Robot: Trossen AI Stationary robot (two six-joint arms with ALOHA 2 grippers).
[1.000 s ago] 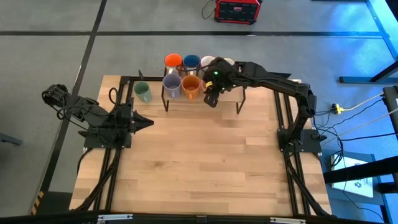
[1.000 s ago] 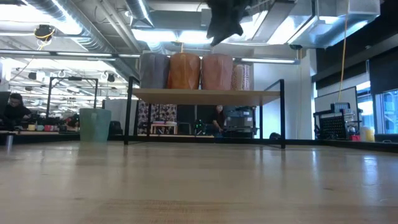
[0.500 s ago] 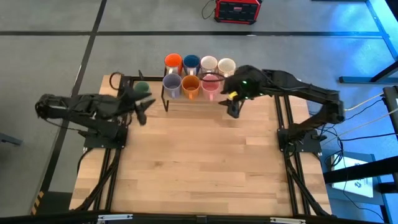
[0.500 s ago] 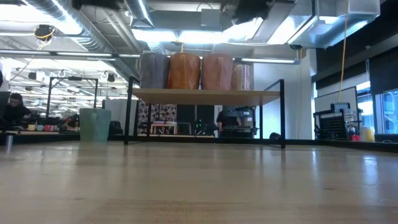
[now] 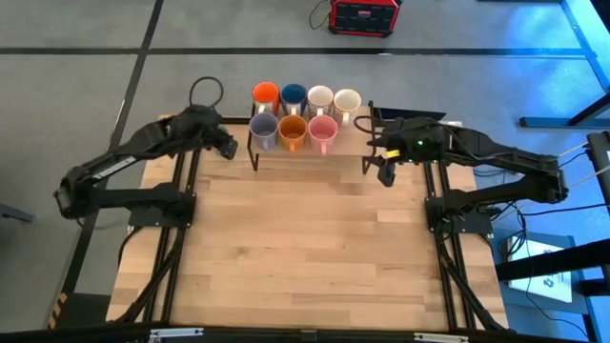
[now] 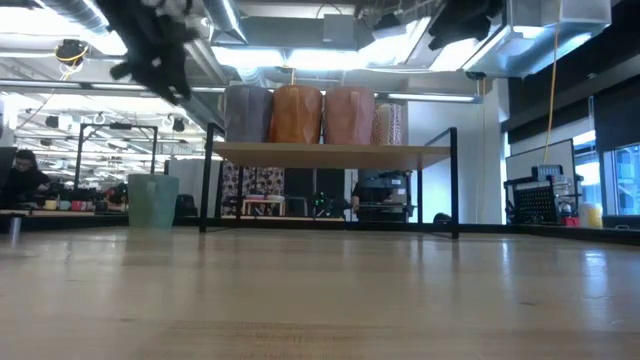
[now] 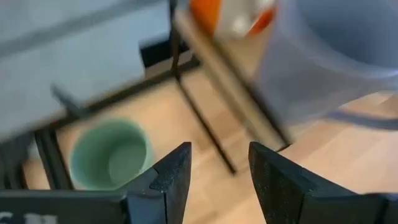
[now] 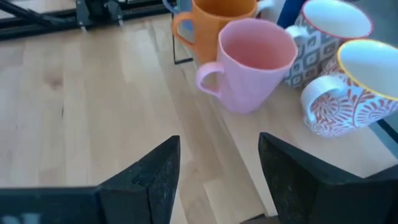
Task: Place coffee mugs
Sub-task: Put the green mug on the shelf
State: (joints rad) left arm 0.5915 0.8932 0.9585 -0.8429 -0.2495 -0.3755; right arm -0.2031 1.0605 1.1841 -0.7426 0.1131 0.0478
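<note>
Seven mugs stand on the shelf (image 5: 357, 145) at the desk's (image 5: 305, 248) far edge: orange-red (image 5: 265, 94), blue (image 5: 293, 95) and two white patterned ones (image 5: 333, 99) behind; lavender (image 5: 263, 126), amber (image 5: 293, 128) and pink (image 5: 322, 127) in front. The green mug (image 7: 111, 154) sits on the desk beside the shelf's leg, under the left arm, so the high view hides it.

The left end effector (image 7: 214, 171) hangs over the green mug, fingers apart and empty. The right end effector (image 8: 217, 168) hovers off the shelf's right end, fingers apart, holding nothing.

The green mug looks to be glazed ceramic: stiff, smooth, probably slippery and chippable, moderately heavy. Pinching its wall, one finger inside the rim, seems surest; the handle's position cannot be told
</note>
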